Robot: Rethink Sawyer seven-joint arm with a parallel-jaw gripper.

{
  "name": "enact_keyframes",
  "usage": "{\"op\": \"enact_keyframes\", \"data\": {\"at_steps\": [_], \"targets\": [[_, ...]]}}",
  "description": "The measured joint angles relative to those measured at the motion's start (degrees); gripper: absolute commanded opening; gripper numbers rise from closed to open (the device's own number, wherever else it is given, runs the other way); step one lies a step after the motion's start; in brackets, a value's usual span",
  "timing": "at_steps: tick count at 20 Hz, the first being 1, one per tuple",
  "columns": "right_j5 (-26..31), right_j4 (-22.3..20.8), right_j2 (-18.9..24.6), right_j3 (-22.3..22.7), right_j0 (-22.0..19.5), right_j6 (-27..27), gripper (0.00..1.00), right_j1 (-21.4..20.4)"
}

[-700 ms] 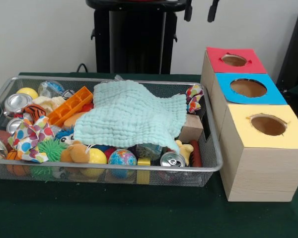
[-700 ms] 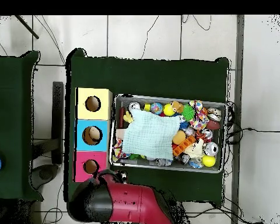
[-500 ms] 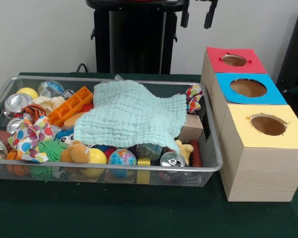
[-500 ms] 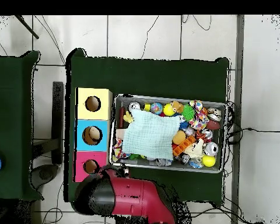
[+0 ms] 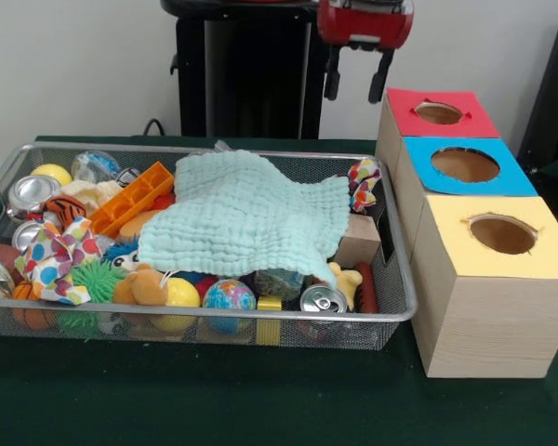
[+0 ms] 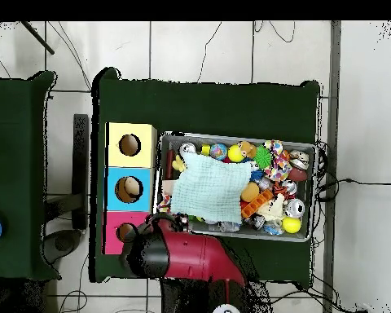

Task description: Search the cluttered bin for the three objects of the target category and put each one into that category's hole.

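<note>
1. The gripper (image 5: pixel 356 74) hangs high over the bin's (image 5: pixel 391 321) far corner nearest the boxes, fingers (image 5: pixel 332 74) apart, holding and touching nothing.
2. Below and beside it, a mint cloth (image 5: pixel 242 218) covers the bin's middle.
3. Toys, balls and cans (image 5: pixel 323 299) crowd around the cloth.
4. Red box (image 5: pixel 439 111), blue box (image 5: pixel 465 164) and yellow box (image 5: pixel 502 234) stand just beside the bin.

— What carries everything?
— A dark green desk (image 5: pixel 214 400) filling the frame's lower part.
— And directly on it?
— A wire mesh bin (image 5: pixel 205 325) at left, and just beside it at right, three wooden boxes (image 5: pixel 488 307) in a row.
</note>
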Motion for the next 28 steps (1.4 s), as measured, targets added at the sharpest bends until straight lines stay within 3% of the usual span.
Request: {"op": "enact_keyframes", "data": {"at_steps": [8,22,28], "targets": [[-4.73,0.31,-0.78,-0.02,-4.15,0.00,1.00,4.53],[-11.24,0.42,-3.13,4.32,-15.70,0.00,1.00,4.85],[-15.99,0.45,-3.18,6.54,-20.37,0.00,1.00,7.01]]}}
